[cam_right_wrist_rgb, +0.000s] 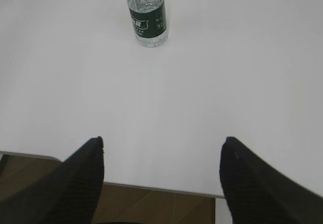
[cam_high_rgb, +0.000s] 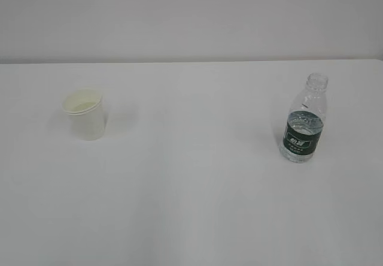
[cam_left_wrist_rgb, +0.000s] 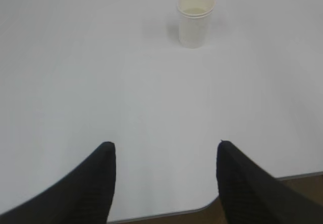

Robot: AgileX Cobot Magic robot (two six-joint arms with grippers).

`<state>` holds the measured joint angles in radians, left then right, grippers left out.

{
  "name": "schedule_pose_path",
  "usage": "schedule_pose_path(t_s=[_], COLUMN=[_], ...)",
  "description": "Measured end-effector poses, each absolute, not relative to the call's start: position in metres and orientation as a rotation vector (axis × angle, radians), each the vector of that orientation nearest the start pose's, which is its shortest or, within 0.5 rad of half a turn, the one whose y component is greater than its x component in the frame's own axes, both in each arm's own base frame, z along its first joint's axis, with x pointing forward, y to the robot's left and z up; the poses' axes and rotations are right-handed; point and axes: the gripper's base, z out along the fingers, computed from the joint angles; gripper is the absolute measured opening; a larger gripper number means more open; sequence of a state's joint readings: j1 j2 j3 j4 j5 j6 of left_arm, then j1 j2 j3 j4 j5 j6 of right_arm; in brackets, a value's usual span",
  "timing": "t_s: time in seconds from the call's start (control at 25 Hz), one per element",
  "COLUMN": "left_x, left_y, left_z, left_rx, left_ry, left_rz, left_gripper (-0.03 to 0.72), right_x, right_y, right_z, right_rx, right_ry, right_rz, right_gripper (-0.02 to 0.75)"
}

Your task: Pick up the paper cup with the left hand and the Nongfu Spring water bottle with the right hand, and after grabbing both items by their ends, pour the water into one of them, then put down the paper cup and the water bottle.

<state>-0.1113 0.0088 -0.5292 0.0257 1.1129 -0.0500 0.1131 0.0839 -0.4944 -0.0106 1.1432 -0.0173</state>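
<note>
Both released hands (cam_left_wrist_rgb: 164,183) (cam_right_wrist_rgb: 161,178) hang over table (cam_high_rgb: 191,206); cup (cam_high_rgb: 85,113), bottle (cam_high_rgb: 304,122) stand apart.

A white paper cup (cam_high_rgb: 85,115) stands upright on the left of the white bench (cam_high_rgb: 191,206), its pale cream inside showing. Well apart on the right stands a clear, uncapped Nongfu Spring water bottle (cam_high_rgb: 304,122), upright, with water (cam_high_rgb: 306,120) reaching about the top of its dark green label.

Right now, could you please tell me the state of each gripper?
Left gripper: open, holding nothing, short of the paper cup.
Right gripper: open, holding nothing, short of the water bottle.
</note>
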Motion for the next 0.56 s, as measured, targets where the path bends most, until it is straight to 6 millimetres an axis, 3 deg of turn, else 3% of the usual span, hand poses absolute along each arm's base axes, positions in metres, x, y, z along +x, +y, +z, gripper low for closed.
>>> schedule_pose_path(t_s=[0.56], left_x=[-0.0088], left_y=[0.0031], left_z=[0.2813], left_rx=[0.061], left_ry=[2.074], left_rz=[-0.068], left_gripper=[0.452], right_x=[0.0044], right_y=[-0.0006], right_z=[0.2694], right_rx=[-0.144], right_ry=[2.212], right_rz=[0.037], right_gripper=[0.536])
